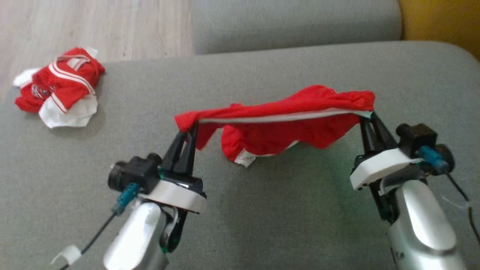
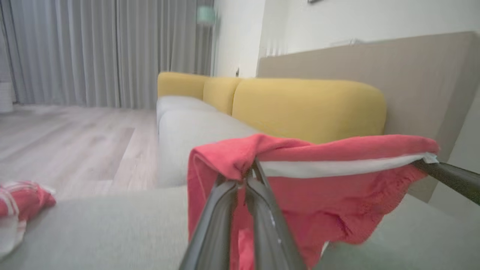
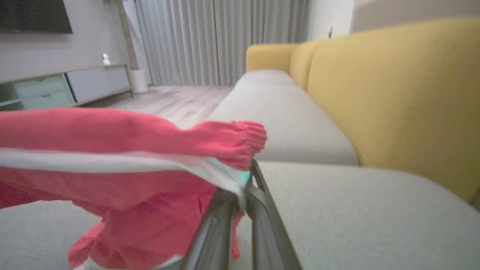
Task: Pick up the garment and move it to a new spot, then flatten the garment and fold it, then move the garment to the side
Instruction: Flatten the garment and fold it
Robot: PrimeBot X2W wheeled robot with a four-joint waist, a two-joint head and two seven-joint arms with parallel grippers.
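The left gripper [image 1: 188,131] pinches one end of the red garment [image 1: 277,129] and the right gripper [image 1: 369,119] pinches the other. Its long axis spans claw to claw, the body sagging between them, apparently just clear of the grey cushion [image 1: 262,217] beneath both.

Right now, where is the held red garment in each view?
Head view: garment at centre, stretched between left claw and right claw.
Left wrist view: centre to right.
Right wrist view: left half.
Shared landmark: yellow backrest.
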